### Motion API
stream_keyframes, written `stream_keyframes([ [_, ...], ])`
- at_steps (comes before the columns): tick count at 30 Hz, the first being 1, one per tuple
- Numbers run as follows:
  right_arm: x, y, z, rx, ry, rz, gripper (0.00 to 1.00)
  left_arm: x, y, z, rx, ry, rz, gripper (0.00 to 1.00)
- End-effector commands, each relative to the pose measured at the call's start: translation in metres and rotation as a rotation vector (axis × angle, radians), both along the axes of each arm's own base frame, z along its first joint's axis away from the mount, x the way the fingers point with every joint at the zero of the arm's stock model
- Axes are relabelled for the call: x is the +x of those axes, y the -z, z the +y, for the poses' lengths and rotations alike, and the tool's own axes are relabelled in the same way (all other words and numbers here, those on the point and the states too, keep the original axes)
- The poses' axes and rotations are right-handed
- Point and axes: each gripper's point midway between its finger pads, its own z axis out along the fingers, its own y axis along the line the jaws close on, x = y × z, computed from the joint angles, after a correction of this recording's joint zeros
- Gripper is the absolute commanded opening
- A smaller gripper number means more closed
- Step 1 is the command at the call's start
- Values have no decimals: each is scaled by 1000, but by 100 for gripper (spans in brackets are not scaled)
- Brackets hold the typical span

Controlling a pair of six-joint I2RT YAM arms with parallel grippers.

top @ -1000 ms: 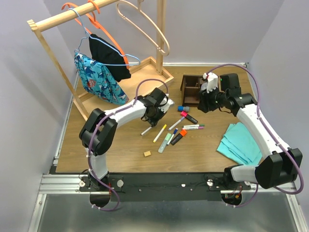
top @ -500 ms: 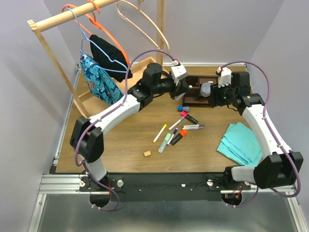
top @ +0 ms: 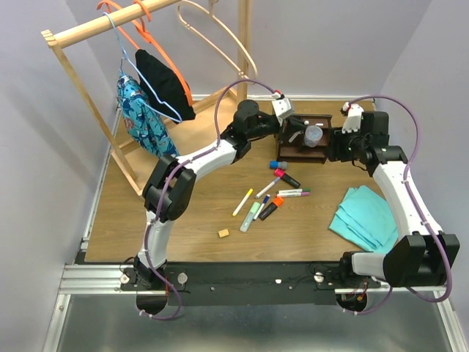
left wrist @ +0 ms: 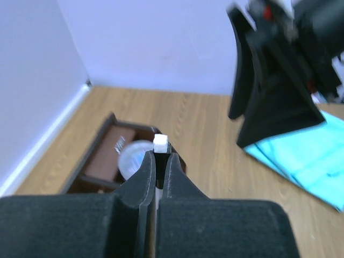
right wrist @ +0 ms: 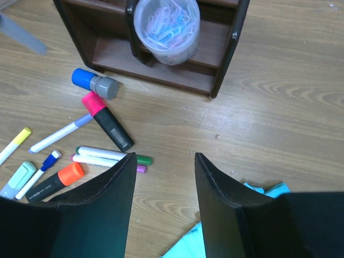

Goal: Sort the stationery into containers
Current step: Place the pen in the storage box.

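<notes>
My left gripper (top: pixel 294 135) is shut on a slim white pen (left wrist: pixel 161 143) and holds it over the dark brown organizer (top: pixel 287 147). In the left wrist view the gripper (left wrist: pixel 160 156) is above the organizer (left wrist: pixel 102 164) and the grey cup (left wrist: pixel 131 157). My right gripper (top: pixel 331 144) is open and empty just right of the organizer. In the right wrist view the gripper (right wrist: pixel 164 157) is over bare wood, and the cup (right wrist: pixel 166 24) holds clips inside the organizer (right wrist: pixel 220 64). Loose markers (top: pixel 284 177), pens (top: pixel 293 193), highlighters (top: pixel 251 215) and a tan eraser (top: pixel 223 233) lie on the table.
A folded teal cloth (top: pixel 366 216) lies at the right, also in the right wrist view (right wrist: pixel 215 244). A wooden clothes rack (top: pixel 80 29) with hangers and clothes stands at the back left on a pale base tray (top: pixel 234 99). Walls close in the table.
My left gripper has gone from the loose pens up to the organizer, taking a white pen with it. My right gripper has drawn back to the right, and the cup now shows in the organizer.
</notes>
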Motion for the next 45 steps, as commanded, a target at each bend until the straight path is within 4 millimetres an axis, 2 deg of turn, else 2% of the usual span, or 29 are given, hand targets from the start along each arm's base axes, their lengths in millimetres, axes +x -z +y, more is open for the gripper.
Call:
stream_keyframes([
  [1, -4, 2, 0, 30, 13, -12, 55, 20, -37, -10, -85, -63, -112, 0],
  [2, -4, 4, -8, 31, 35, -9, 55, 25, -35, -15, -87, -68, -119, 0],
  [11, -2, 7, -17, 30, 55, -7, 54, 72, -6, -37, -43, -152, -150, 0],
  [15, -3, 8, -19, 34, 62, -4, 54, 88, 4, -37, -19, -205, -172, 0],
  [18, -5, 10, -20, 34, 60, 0, 54, 92, 13, -34, -3, -223, -163, 1],
  [21, -7, 14, -19, 43, 60, 8, 54, 93, 17, -30, -3, -243, -128, 12],
  [22, -7, 15, -19, 43, 58, 9, 54, 96, 19, -28, -4, -266, -115, 26],
  [25, -8, 18, -18, 49, 54, 17, 54, 95, 17, -24, -8, -283, -93, 40],
  [28, -8, 15, -17, 53, 48, 10, 54, 88, 4, -20, -16, -273, -104, 44],
  [29, -8, 13, -17, 56, 46, 6, 55, 84, 8, -18, -5, -269, -92, 45],
  [30, -8, 12, -16, 58, 44, 4, 55, 78, -11, -14, -24, -268, -106, 46],
  [31, -8, 10, -16, 56, 43, -2, 55, 74, -18, -10, -28, -268, -110, 47],
  [32, -9, 10, -16, 56, 43, -2, 55, 68, -10, -6, -14, -262, -98, 48],
  [33, -9, 9, -16, 57, 43, -8, 55, 59, -33, 1, -38, -263, -124, 49],
  [34, -10, 9, -16, 57, 43, -8, 55, 55, -40, 5, -49, -270, -136, 56],
  [35, -11, 7, -16, 60, 43, -14, 55, 51, -32, 10, -33, -277, -121, 58],
  [36, -12, 9, -15, 62, 41, -11, 55, 45, -48, 18, -49, -288, -134, 61],
  [37, -13, 9, -15, 64, 39, -12, 55, 41, -51, 21, -43, -287, -137, 65],
  [38, -14, 7, -13, 70, 36, -19, 55, 36, -41, 24, -18, -286, -128, 66],
  [39, -15, 8, -12, 74, 34, -16, 55, 26, -59, 32, -34, -283, -138, 66],
  [40, -16, 8, -12, 79, 33, -17, 55, 20, -54, 36, -6, -280, -109, 66],
  [41, -17, 7, -12, 81, 33, -19, 56, 12, -39, 41, 35, -275, -72, 66],
  [42, -18, 5, -11, 82, 31, -27, 56, -5, -55, 48, 37, -259, -78, 66],
  [44, -21, 6, -12, 80, 33, -26, 56, -32, -11, 61, 175, -215, 34, 70],
  [45, -23, 4, -12, 79, 31, -34, 56, -49, -15, 70, 201, -199, 32, 70],
])
